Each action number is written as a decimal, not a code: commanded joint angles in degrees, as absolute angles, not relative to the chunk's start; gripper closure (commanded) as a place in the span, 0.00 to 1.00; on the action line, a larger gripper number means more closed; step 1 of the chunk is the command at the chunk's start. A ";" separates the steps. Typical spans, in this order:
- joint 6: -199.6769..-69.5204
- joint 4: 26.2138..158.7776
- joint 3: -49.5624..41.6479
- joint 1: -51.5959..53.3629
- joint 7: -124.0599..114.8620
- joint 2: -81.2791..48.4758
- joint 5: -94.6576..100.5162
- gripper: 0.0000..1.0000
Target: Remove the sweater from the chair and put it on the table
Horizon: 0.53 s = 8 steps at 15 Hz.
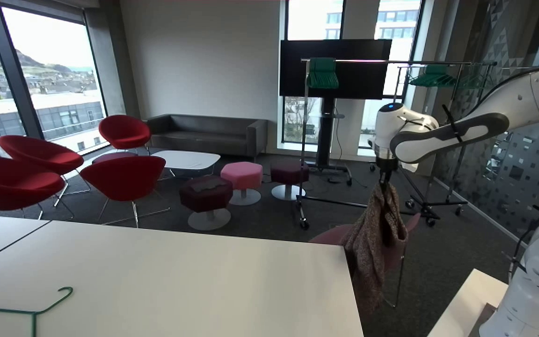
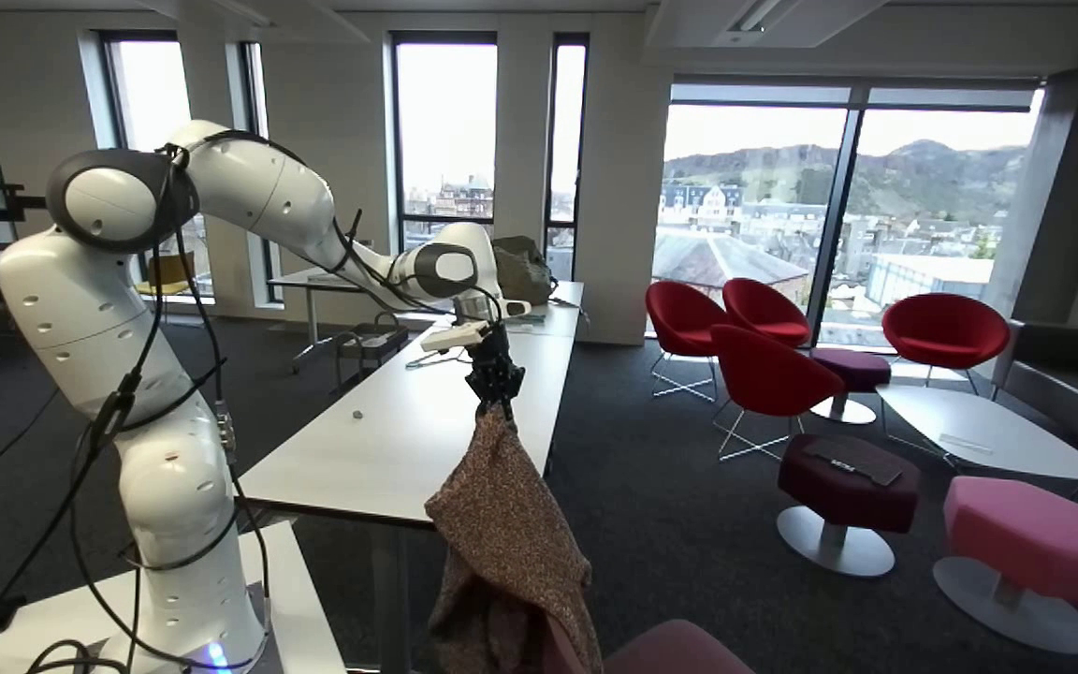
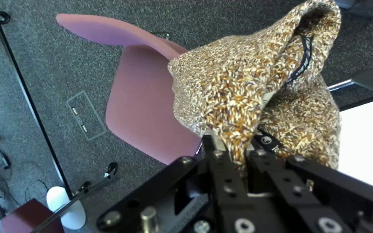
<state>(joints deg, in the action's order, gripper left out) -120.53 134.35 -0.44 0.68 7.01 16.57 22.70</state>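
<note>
The sweater, a speckled brown knit, hangs from my gripper in both exterior views (image 1: pixel 371 243) (image 2: pixel 513 505) and fills the middle of the wrist view (image 3: pixel 231 77). My gripper (image 1: pixel 383 185) (image 2: pixel 494 407) (image 3: pixel 235 147) is shut on a pinched fold of it. The chair, dusky pink (image 1: pixel 330 235) (image 2: pixel 675 651) (image 3: pixel 144 103), stands beside the short edge of the white table (image 1: pixel 180 276) (image 2: pixel 399 431) (image 3: pixel 367 139). The sweater's lower part still overlaps one end of the chair back; whether it rests on it or hangs clear, I cannot tell. The gripper is above the chair back, near the table corner.
A green hanger (image 1: pixel 33 312) lies on the table, and a dark bag (image 2: pixel 522 271) sits at its far end. A wheeled clothes rack (image 1: pixel 304 140) stands behind the chair. The robot's base stands on a smaller white table (image 1: pixel 470 299). Stools (image 1: pixel 206 192) and red chairs (image 1: pixel 122 177) stand beyond.
</note>
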 commanded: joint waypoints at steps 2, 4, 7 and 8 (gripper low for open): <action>-118.97 134.31 -0.57 1.07 12.32 21.73 21.07 0.97; -118.94 134.25 -0.56 1.20 13.22 22.48 20.72 0.97; -118.86 134.02 -0.56 1.32 14.17 22.75 20.18 0.97; -118.85 134.01 -0.51 1.37 14.43 22.81 20.12 0.97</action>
